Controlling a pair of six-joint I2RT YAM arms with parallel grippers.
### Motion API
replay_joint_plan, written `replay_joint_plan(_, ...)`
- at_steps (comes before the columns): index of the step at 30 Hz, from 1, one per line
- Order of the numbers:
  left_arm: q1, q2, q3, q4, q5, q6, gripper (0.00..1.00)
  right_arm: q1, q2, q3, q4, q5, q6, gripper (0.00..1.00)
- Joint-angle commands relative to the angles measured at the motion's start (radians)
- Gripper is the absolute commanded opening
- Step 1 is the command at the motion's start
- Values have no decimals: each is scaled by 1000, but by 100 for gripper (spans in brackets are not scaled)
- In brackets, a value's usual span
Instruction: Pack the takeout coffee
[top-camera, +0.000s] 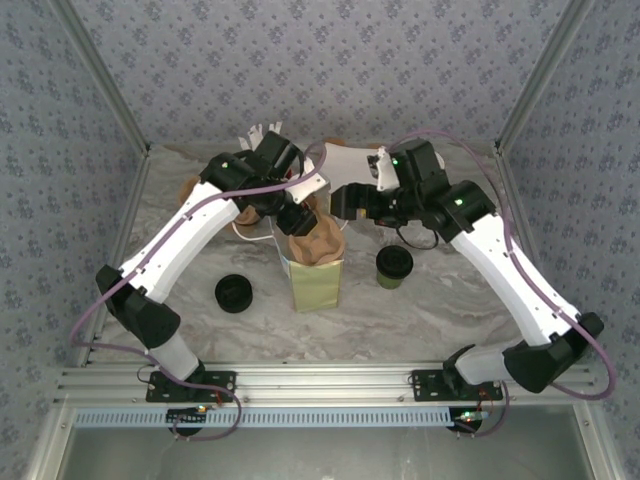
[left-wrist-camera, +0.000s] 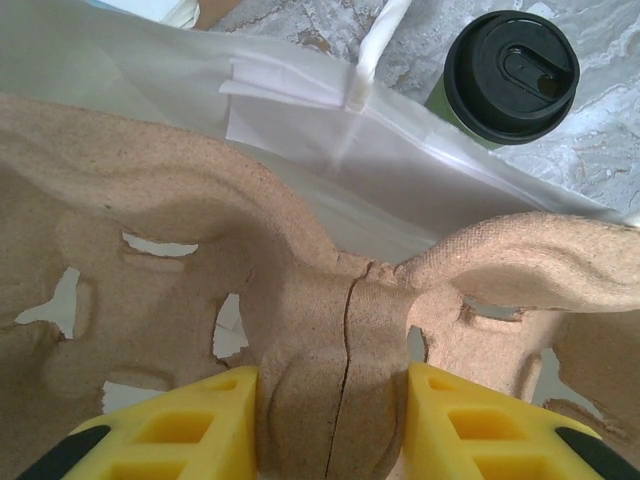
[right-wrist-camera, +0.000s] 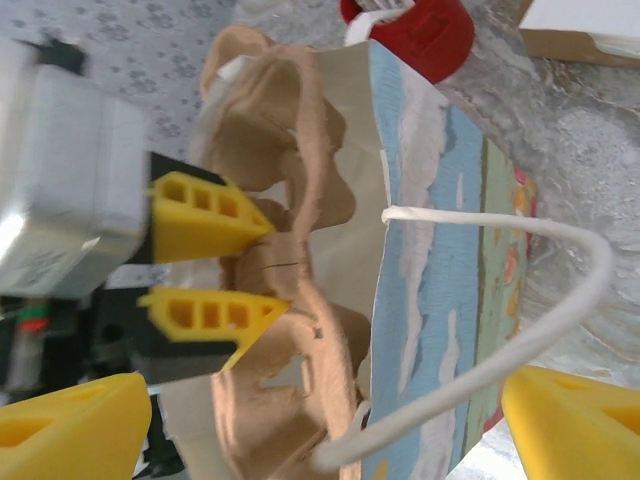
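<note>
The takeout coffee (top-camera: 394, 266), a green cup with a black lid, stands on the table right of the paper bag (top-camera: 318, 283); it also shows in the left wrist view (left-wrist-camera: 510, 75). A brown pulp cup carrier (top-camera: 316, 240) sticks up out of the bag's mouth. My left gripper (left-wrist-camera: 335, 420) is shut on the carrier's cracked centre ridge (left-wrist-camera: 340, 340), above the bag (top-camera: 297, 220). My right gripper (right-wrist-camera: 320, 430) stands wide open at the bag's top edge, with the white handle loop (right-wrist-camera: 520, 340) between its fingers and not gripped.
A lone black lid (top-camera: 234, 293) lies left of the bag. A white sheet (top-camera: 345, 160) and paper items (top-camera: 258, 135) sit at the back. Something red (right-wrist-camera: 420, 30) lies beyond the bag. The enclosure's walls close in the table on both sides.
</note>
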Motion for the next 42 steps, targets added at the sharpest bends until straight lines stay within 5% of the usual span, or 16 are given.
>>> replay_joint_plan(1,-5,20,27,-39,-7,19,37,9,41,12,-25,104,27,92)
replay_joint_plan(5,-6,20,25,-40,-2,37,37,-7,47,-47,47,94,27,77)
replay_joint_plan(7,-5,22,30,-46,0,46,37,-20,50,-67,73,83,53,52)
replay_joint_plan(10,-6,13,28,-50,10,72,37,-34,49,-74,91,74,47,30)
replay_joint_plan(16,-6,17,60,-93,15,110,37,-61,60,-62,112,32,3,11)
replay_joint_plan(42,-15,32,43,-115,7,161,38,-73,111,-18,132,-79,-27,9)
